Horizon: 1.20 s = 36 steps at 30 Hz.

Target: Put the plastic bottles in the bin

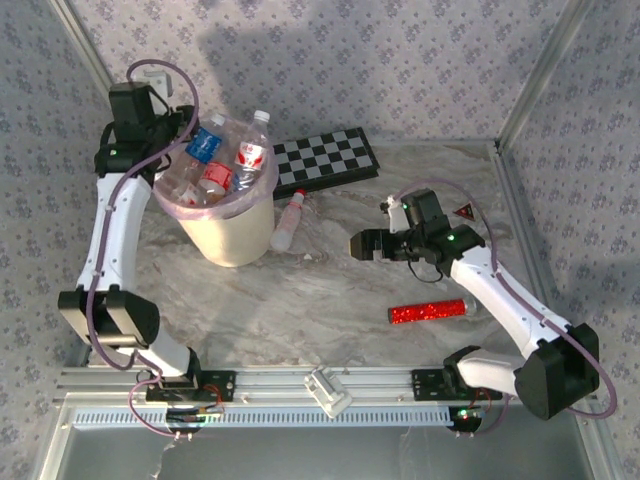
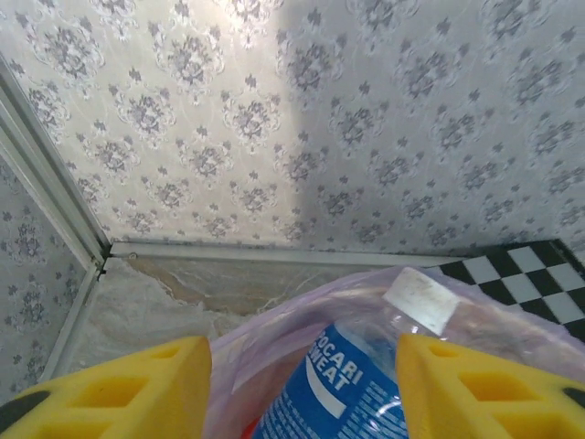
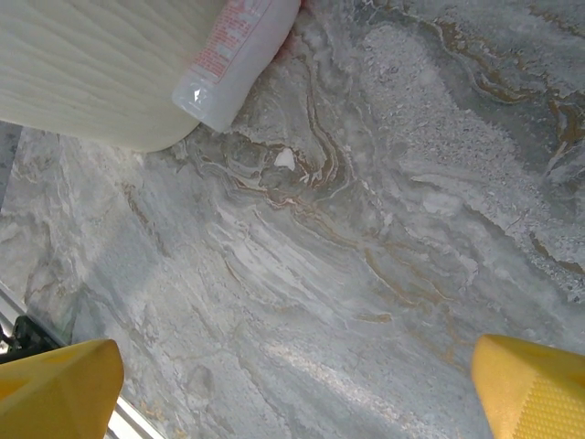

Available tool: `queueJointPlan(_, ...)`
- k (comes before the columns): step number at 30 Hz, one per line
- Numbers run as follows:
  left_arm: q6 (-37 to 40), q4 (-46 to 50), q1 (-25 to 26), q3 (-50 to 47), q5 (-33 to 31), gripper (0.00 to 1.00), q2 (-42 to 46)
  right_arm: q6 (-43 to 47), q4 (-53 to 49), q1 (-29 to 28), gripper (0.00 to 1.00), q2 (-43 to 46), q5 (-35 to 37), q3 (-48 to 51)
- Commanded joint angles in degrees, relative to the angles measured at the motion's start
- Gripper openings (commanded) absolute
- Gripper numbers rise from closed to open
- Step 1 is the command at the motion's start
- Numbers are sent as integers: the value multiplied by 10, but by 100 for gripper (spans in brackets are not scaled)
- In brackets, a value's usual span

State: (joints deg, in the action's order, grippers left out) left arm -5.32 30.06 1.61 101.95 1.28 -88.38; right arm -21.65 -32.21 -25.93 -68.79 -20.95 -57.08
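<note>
Bottles [image 1: 222, 168] fill the bin [image 1: 232, 240], the left gripper [image 1: 188, 128] over its rim. Another bottle [image 1: 287, 224] lies on the table [image 1: 300, 300] beside it.

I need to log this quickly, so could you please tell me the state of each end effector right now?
Left end effector: open over the bin, blue-labelled bottle below it.
Right end effector: open, holding nothing.

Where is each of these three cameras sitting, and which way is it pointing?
Top external: fixed above and behind, looking down on the table, the bin, the left arm and the right arm.
Left wrist: above the bin, facing the back wall; its yellow jaws flank a blue-labelled bottle.
Right wrist: low over the table, looking down; yellow jaws in the bottom corners.
Shared: top and right wrist both show the loose bottle lying beside the bin.
</note>
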Motion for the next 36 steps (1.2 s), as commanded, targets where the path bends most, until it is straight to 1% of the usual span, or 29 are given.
queueJointPlan(1,20,27,32,18,10,60,45,-23,17,-1,99,7,30,-9)
queueJointPlan(4,51,47,113,16,-41,64,76,-35,24,10,99,19,40,-1)
queueJointPlan(8,92,76,266,23,-135,67,99,-58,26,40,98,37,48,13)
queueJointPlan(10,99,81,343,13,-188,67,102,-73,25,64,98,50,48,25)
queueJointPlan(12,125,77,440,-8,-270,68,98,-91,21,99,98,69,42,43)
queueJointPlan(13,134,73,475,-15,-304,68,89,-99,22,116,99,79,36,54)
queueJointPlan(14,139,74,506,-17,-330,69,77,-106,24,138,99,91,27,67)
queueJointPlan(15,136,80,530,-15,-340,69,60,-113,25,159,99,102,19,78)
queueJointPlan(17,125,98,559,-8,-361,70,23,-117,21,195,99,118,1,95)
queueJointPlan(21,85,129,578,0,-346,72,-62,-116,6,250,99,145,-20,118)
queueJointPlan(22,71,134,579,-1,-343,72,-79,-116,5,258,99,151,-25,122)
queueJointPlan(23,57,134,578,-5,-326,73,-97,-118,4,266,99,156,-29,129)
queueJointPlan(25,41,131,577,-10,-322,75,-132,-120,3,279,99,167,-36,139)
queueJointPlan(28,10,162,549,8,-314,79,-193,-119,1,296,99,174,-52,151)
queueJointPlan(31,-11,168,517,12,-307,84,-234,-114,-3,308,99,179,-63,159)
queueJointPlan(36,-45,203,468,33,-313,97,-296,-111,0,325,99,183,-81,173)
